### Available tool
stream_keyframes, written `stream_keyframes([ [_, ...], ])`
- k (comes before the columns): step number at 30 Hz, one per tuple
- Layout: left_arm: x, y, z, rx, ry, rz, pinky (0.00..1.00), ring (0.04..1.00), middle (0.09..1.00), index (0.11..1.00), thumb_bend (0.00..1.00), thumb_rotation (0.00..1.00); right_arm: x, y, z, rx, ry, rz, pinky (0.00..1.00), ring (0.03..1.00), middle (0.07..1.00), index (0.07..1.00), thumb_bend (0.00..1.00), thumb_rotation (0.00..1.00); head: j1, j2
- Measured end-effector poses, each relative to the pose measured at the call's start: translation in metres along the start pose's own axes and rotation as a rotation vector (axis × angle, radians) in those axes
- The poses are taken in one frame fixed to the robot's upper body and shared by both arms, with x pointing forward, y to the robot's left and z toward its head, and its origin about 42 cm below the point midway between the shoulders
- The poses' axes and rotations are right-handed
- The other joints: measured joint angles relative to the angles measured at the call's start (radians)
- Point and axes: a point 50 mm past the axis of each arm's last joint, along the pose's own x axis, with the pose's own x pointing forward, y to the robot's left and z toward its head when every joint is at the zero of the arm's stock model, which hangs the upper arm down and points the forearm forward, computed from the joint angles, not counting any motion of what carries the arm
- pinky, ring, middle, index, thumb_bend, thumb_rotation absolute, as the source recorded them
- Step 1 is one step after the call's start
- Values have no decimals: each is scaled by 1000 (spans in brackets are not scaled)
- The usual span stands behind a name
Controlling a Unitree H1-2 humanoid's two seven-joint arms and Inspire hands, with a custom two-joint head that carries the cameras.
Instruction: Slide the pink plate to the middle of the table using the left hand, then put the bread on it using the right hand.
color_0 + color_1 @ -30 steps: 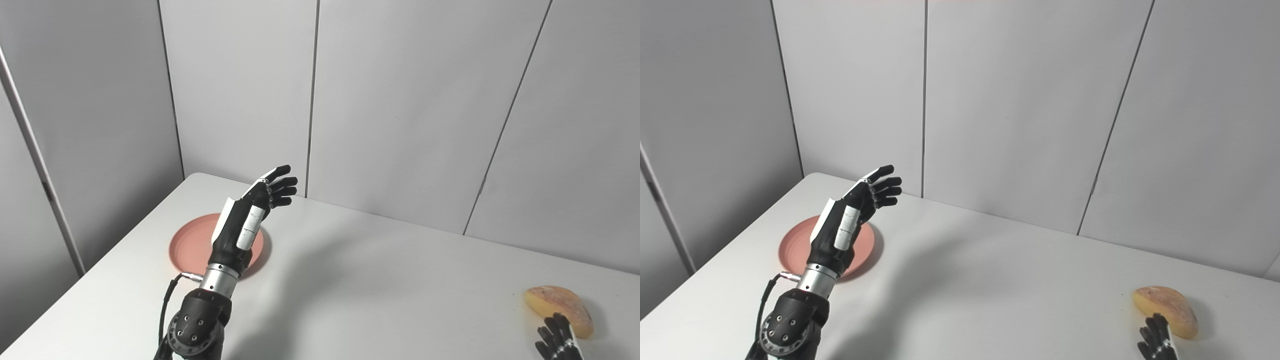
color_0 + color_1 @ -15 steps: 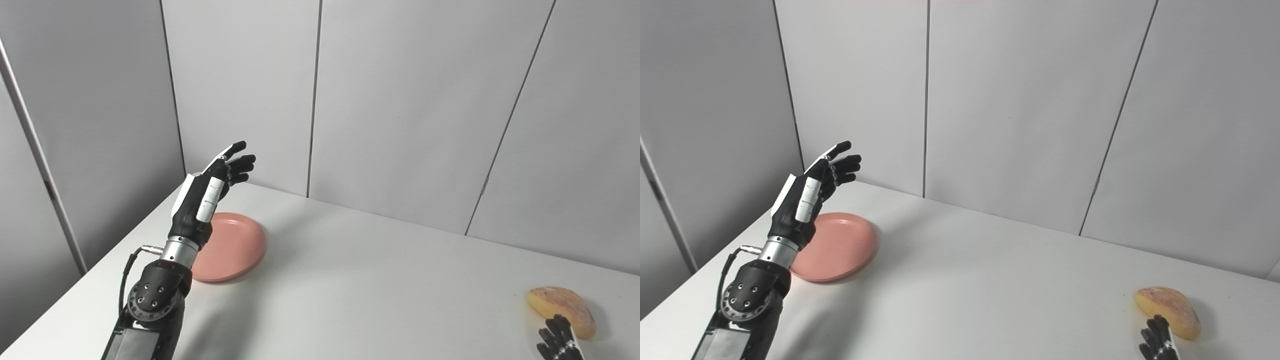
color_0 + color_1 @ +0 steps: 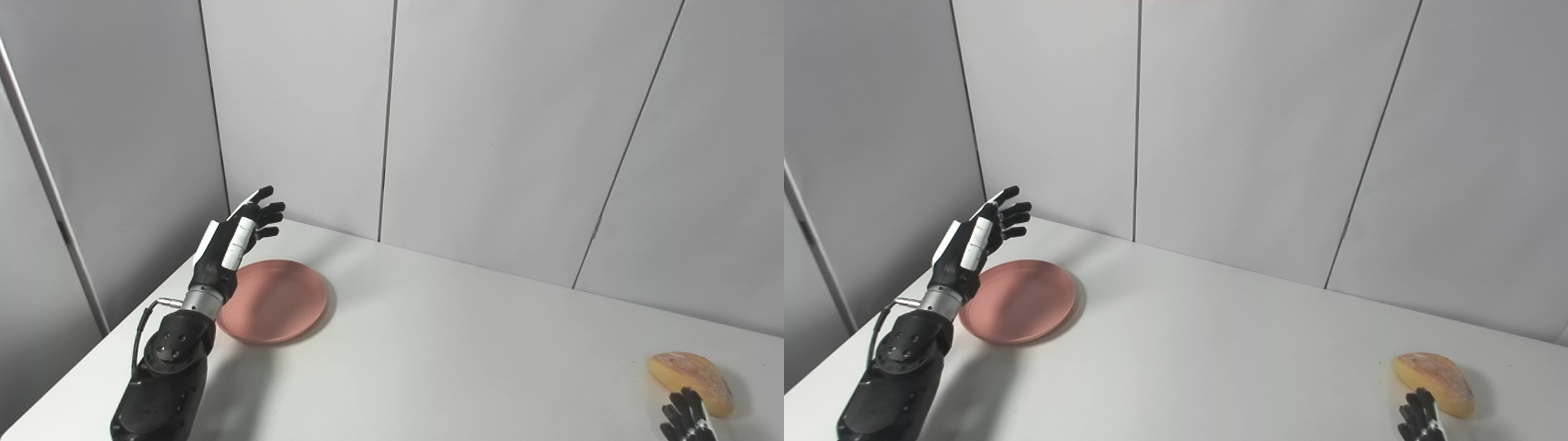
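Left hand [image 3: 229, 248] hovers spread and empty beside pink plate [image 3: 278, 300]; bread [image 3: 691, 372] far right

bright, even light; sharp focus; soft shadows right of the pink plate [image 3: 275, 301].

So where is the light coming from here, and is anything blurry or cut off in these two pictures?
Both views are sharp, with soft even light and no glare. In the left eye view the pink plate casts a faint shadow to its right, and the left hand and arm shade the table below them. In the right eye view the bread shows whole, but the frame's bottom edge cuts off the right hand.
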Motion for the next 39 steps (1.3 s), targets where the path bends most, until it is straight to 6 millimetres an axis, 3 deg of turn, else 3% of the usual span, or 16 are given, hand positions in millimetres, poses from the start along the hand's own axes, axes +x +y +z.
stream_keyframes([
  [7,10,33,-24,9,17,55,821,847,832,884,1000,992,-3,-1,0,5,5,-5,1000,981,985,997,786,1000,-6,5],
  [14,7,57,-39,21,50,105,745,827,814,864,1000,991,-3,-2,0,6,19,-3,1000,988,992,1000,778,1000,-3,8],
  [20,5,59,-44,21,71,119,702,830,808,865,1000,971,-3,-2,-1,6,22,-3,1000,987,990,996,765,1000,-5,12],
  [26,2,62,-51,18,97,125,783,818,814,866,987,950,-4,-3,-1,6,30,-3,1000,983,985,990,772,1000,-9,20],
  [30,-6,62,-64,9,150,135,776,829,820,866,1000,944,-7,-3,0,3,32,-3,1000,983,985,989,766,1000,-12,23],
  [35,-9,56,-71,11,175,118,769,830,832,884,996,992,-8,-4,0,2,36,-4,1000,977,980,989,761,1000,-15,26],
  [39,-12,49,-77,28,204,87,769,815,812,875,997,974,-9,-3,1,2,35,-4,1000,977,983,994,768,1000,-18,29],
])
